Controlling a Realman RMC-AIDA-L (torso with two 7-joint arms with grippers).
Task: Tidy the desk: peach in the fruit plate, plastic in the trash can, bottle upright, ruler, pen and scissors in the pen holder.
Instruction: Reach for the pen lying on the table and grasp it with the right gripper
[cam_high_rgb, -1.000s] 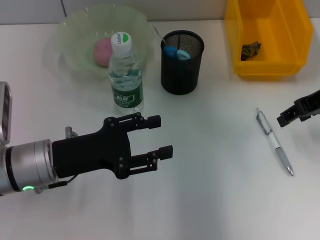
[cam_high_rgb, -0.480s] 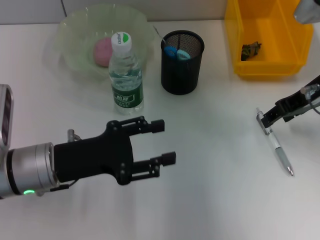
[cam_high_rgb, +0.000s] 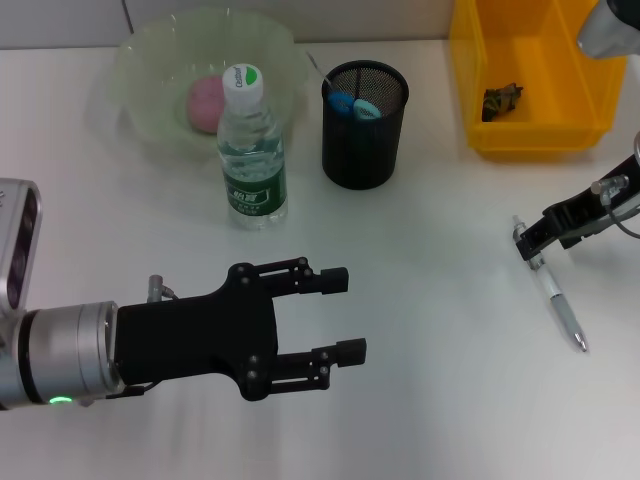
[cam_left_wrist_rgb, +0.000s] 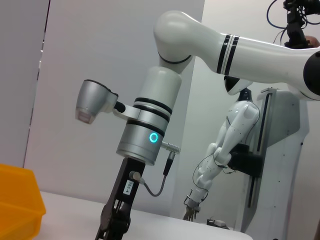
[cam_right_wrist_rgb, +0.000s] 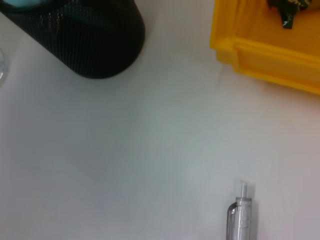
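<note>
The silver pen lies on the white desk at the right; its clip end shows in the right wrist view. My right gripper hovers at the pen's top end. My left gripper stands open and empty over the desk's near middle. The bottle stands upright in front of the green fruit plate, which holds the pink peach. Blue scissors handles stick out of the black mesh pen holder. Crumpled plastic lies in the yellow trash can. The ruler is out of view.
The pen holder and the yellow trash can lie ahead of the pen in the right wrist view. In the left wrist view the right arm reaches down beside the trash can's corner.
My right gripper came in from the right edge and dropped to the pen's top end. My left gripper drifted toward the near side and slightly right, still open.
</note>
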